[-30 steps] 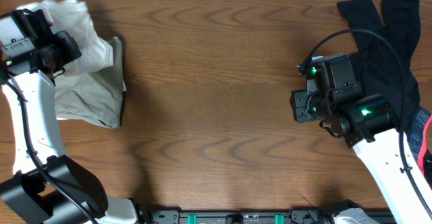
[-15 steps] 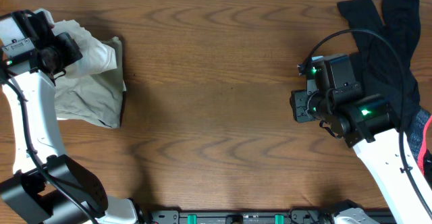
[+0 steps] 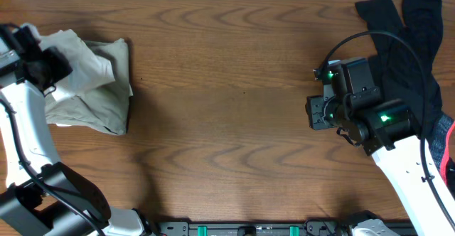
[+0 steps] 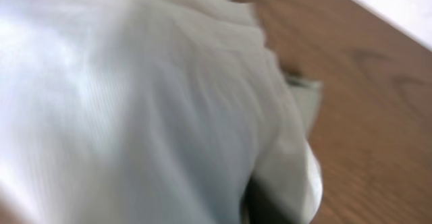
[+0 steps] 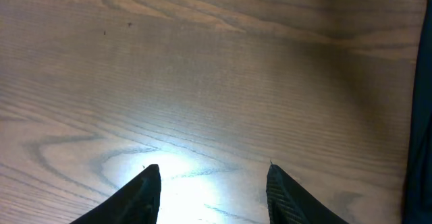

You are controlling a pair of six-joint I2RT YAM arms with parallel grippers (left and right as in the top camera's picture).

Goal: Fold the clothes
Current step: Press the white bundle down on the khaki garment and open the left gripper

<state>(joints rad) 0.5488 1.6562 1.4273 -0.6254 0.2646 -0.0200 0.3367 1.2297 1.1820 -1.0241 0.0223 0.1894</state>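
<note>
Left gripper (image 3: pixel 60 71): is drawn back toward the table's edge since a moment ago; its jaws are hidden by cloth, so its grip cannot be told.
Pale garment (image 3: pixel 96 87): one, just beside this gripper, now slumped flatter on a folded grey-green garment; folding is judged unfinished.
Right gripper (image 5: pixel 214 177): released, nothing held, bare wood beneath.
Black garment (image 3: pixel 416 30): one, crumpled behind the right gripper.
Grippers: two.

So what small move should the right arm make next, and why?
Probably swing the right gripper toward the black garment and take its near edge. The gripper hangs open over the bare table, holding nothing, and that garment lies crumpled close by the arm.
</note>
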